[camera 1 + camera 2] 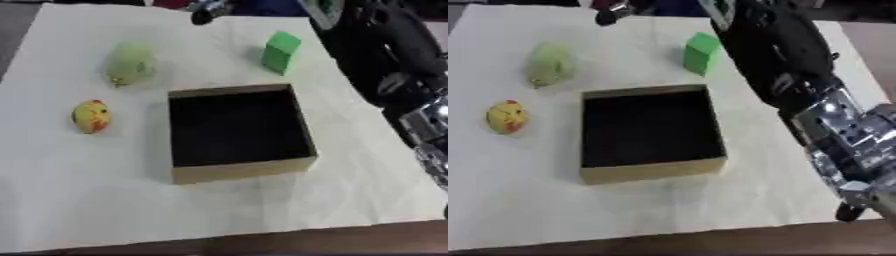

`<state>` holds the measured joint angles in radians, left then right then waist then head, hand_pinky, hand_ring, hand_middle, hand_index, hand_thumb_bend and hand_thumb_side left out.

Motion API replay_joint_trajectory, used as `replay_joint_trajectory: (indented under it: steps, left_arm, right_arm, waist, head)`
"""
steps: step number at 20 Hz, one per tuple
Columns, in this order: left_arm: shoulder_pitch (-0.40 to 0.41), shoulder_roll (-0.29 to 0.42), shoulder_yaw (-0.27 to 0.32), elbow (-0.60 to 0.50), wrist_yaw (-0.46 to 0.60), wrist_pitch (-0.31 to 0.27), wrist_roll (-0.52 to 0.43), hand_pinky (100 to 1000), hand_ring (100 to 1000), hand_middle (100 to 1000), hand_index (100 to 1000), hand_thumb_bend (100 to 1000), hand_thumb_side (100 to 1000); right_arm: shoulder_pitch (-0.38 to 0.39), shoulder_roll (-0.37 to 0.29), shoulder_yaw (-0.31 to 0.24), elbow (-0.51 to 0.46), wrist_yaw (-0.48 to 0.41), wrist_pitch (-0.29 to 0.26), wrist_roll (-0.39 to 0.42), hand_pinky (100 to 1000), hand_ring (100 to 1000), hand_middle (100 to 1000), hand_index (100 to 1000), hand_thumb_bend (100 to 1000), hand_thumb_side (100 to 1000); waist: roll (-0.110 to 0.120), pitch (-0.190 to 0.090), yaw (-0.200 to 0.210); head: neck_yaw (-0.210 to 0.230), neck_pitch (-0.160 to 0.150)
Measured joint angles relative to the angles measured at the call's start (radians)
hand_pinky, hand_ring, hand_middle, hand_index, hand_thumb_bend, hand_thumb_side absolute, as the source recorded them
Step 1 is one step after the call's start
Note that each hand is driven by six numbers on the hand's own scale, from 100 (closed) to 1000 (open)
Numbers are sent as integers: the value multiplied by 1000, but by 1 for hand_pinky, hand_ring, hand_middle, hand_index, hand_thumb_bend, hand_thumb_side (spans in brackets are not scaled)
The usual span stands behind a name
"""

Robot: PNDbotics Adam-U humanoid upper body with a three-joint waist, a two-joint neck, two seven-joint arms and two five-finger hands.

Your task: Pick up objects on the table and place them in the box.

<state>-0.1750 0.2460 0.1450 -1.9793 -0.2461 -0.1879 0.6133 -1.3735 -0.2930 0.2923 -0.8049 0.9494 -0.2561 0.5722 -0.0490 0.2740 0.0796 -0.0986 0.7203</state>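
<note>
This looks like a robot lab or test bench. A cream cloth (79, 200) covers a brown table, with an open cardboard box (241, 170) at its middle as a staged prop. Behind the box, dark blurred equipment crowds the table's far edge; nothing domestic surrounds the box.

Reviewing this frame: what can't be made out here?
- Box interior: uniformly dark in both views, so contents unreadable.
- Right hand: blurred, partly cut by the right-eye view's edge; finger state unclear.
- Left hand: in no view.
- Pale green object and yellow-red object: blurred, identity unclear.
- Green block: only shape and colour show.
</note>
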Motion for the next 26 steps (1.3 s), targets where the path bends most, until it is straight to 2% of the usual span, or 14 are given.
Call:
replay_joint_trajectory:
  steps: [12,26]
  left_arm:
    - [0,0,0,0,0,0,0,512,649,681,787,296,1000]
    - [0,0,0,0,-1,4,4,512,649,683,787,294,1000]
  right_arm:
    - [11,-5,-36,107,95,-35,24,927,1000,970,955,870,929]
    - [22,-23,-88,247,230,-12,-57,923,1000,972,962,886,971]
  waist:
    - [-1,0,-5]
    - [-2,-3,-12]
  head:
    - [2,0]
    - [9,0]
